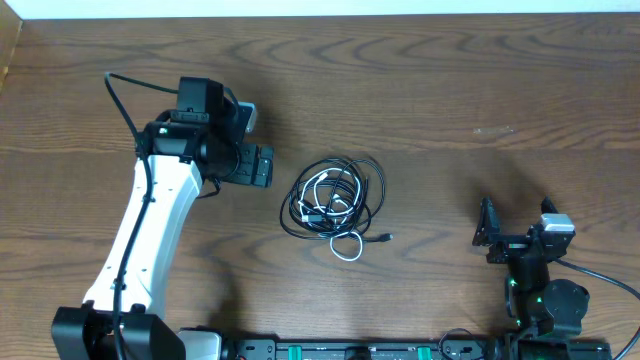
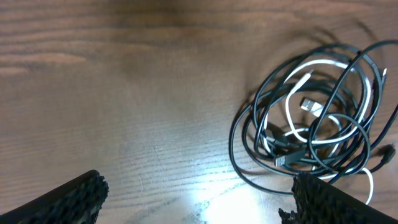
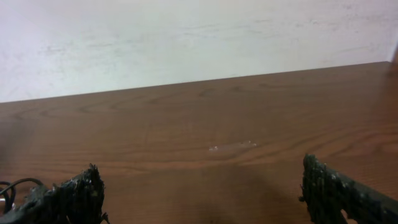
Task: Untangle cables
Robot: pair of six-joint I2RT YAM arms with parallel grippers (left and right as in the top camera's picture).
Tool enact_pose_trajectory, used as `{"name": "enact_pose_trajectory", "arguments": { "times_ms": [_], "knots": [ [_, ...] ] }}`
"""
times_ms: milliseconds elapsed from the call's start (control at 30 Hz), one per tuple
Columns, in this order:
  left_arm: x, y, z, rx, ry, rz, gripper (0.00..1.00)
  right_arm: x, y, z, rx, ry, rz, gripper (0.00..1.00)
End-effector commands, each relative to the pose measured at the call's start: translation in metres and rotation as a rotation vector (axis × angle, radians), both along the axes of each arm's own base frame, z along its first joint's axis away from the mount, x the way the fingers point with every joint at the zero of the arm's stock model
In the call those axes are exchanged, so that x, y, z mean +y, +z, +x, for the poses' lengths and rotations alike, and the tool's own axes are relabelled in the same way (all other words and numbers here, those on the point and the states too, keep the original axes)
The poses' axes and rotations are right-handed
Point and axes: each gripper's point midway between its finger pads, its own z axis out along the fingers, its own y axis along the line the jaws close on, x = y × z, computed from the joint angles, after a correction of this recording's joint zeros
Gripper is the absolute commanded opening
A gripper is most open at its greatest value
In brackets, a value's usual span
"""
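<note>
While spread wide and empty, hovered near the cables (image 1: 335,197) with the left gripper (image 1: 258,166): tangle just ahead of the fingers, off to one side, roundish, no clear long axis. Stood well apart with the right gripper (image 1: 515,232), likewise spread; judged left nearer.

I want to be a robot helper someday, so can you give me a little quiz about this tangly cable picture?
1. True or false: the left end effector is gripping the cables.
2. What colour is the pale cable in the tangle? A) yellow B) white C) pink
3. Which is nearer the cables: the left end effector or the right end effector?

Key
1. False. It is open, beside the cables and not touching them.
2. B
3. The left end effector.
</note>
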Motion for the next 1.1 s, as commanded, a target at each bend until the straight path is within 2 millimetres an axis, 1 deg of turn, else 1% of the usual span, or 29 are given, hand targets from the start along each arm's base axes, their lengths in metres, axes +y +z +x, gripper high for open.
{"name": "enact_pose_trajectory", "arguments": {
  "times_ms": [0,400,533,733,867,1067],
  "knots": [
    [-0.004,0.013,0.01,-0.033,0.002,-0.014,0.96,-0.002,0.0,0.0,-0.001,-0.009,-0.014,0.99],
    [-0.005,0.046,0.026,-0.113,0.002,-0.021,0.96,-0.002,0.0,0.0,-0.001,-0.009,-0.014,0.99],
    [-0.004,0.049,0.029,-0.128,0.004,-0.022,0.96,-0.002,0.0,0.0,-0.001,-0.009,-0.014,0.99],
    [0.006,0.051,0.039,-0.151,0.033,-0.02,0.96,-0.002,0.0,0.0,-0.001,-0.009,-0.014,0.99],
    [0.011,0.044,0.05,-0.137,0.05,-0.017,0.96,-0.002,0.0,0.0,-0.001,-0.009,-0.014,0.99],
    [0.011,0.021,0.062,-0.079,0.04,-0.009,0.96,-0.002,0.0,0.0,-0.001,-0.009,-0.014,0.99]
  ]
}}
